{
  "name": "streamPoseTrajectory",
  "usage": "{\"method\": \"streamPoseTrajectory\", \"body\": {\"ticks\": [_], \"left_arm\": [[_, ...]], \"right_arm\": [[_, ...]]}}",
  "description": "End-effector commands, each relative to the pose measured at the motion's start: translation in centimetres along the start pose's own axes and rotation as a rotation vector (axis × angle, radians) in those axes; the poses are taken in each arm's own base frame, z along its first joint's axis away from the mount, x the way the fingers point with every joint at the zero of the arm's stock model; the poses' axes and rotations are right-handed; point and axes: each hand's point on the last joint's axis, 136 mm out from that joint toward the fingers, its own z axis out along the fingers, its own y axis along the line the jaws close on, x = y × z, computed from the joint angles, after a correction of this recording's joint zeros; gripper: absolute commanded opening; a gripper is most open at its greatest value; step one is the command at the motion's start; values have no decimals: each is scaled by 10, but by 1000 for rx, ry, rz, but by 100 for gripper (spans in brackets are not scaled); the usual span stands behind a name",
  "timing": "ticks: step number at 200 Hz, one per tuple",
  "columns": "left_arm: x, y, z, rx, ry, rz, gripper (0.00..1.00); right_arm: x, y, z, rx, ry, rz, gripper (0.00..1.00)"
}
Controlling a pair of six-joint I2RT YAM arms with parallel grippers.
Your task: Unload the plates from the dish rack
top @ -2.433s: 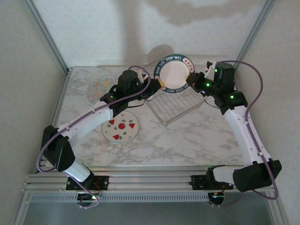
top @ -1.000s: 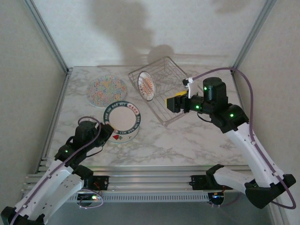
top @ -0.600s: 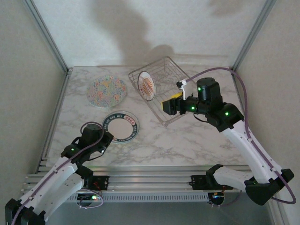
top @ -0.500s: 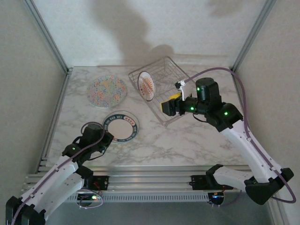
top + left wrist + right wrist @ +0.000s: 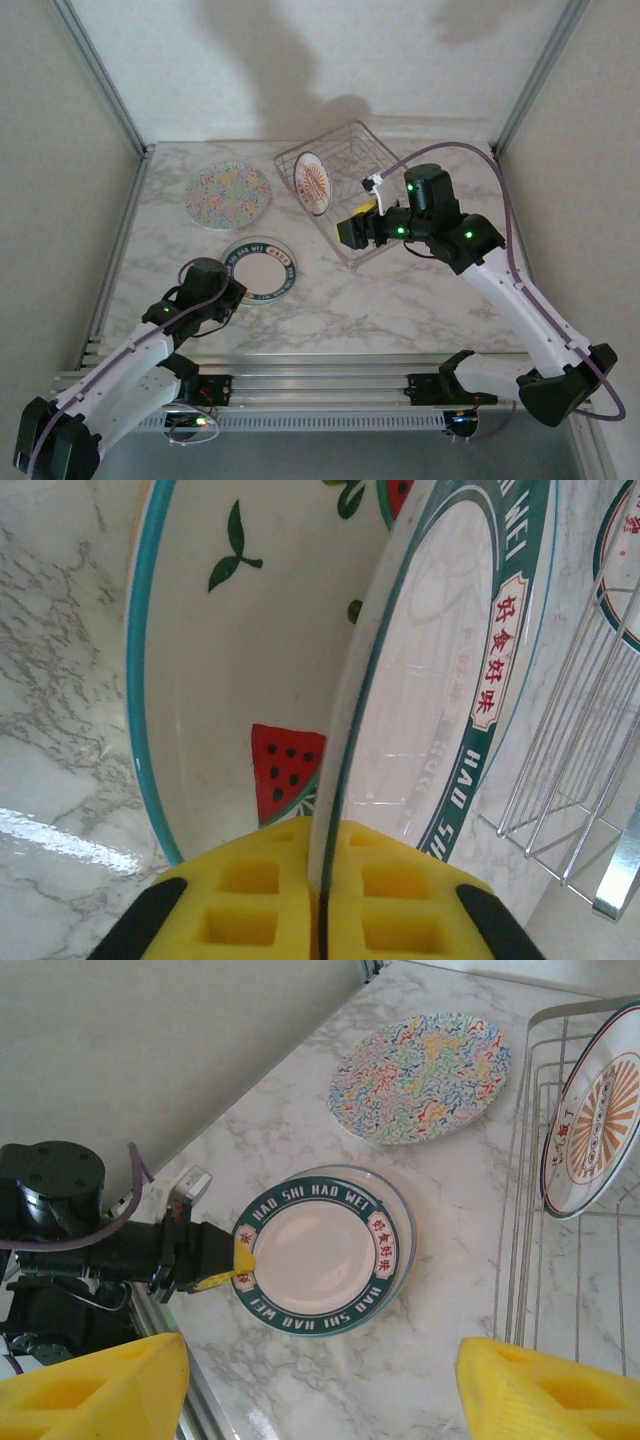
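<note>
A white plate with a dark green lettered rim point(image 5: 258, 268) is held tilted above a plate with red-and-green motifs point(image 5: 240, 660). My left gripper point(image 5: 231, 289) is shut on the green-rimmed plate's near-left rim, and its yellow pads point(image 5: 270, 890) clamp the edge. The multicoloured speckled plate point(image 5: 229, 194) lies flat at the back left. The wire dish rack point(image 5: 372, 160) stands at the back centre, with the orange sunburst plate point(image 5: 313, 183) upright at its left end. My right gripper point(image 5: 347, 231) hangs open above the rack's front left edge, holding nothing.
The right wrist view looks down on the green-rimmed plate point(image 5: 318, 1250), the speckled plate point(image 5: 420, 1075) and the rack's left wall point(image 5: 520, 1210). Aluminium frame posts and white walls close in the table. Bare marble stretches in front of and to the right of the rack.
The green-rimmed plate went from over the rack to above the motif plate, with the left gripper still on its rim. The right gripper moved left and slightly forward over the rack.
</note>
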Motion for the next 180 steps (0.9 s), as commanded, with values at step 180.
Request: {"method": "streamPoseTrajectory", "body": {"ticks": [180], "left_arm": [[-21,2,-23,-135,-95,-9,34]], "right_arm": [[-10,8,0,-30,-8,-8,72]]}}
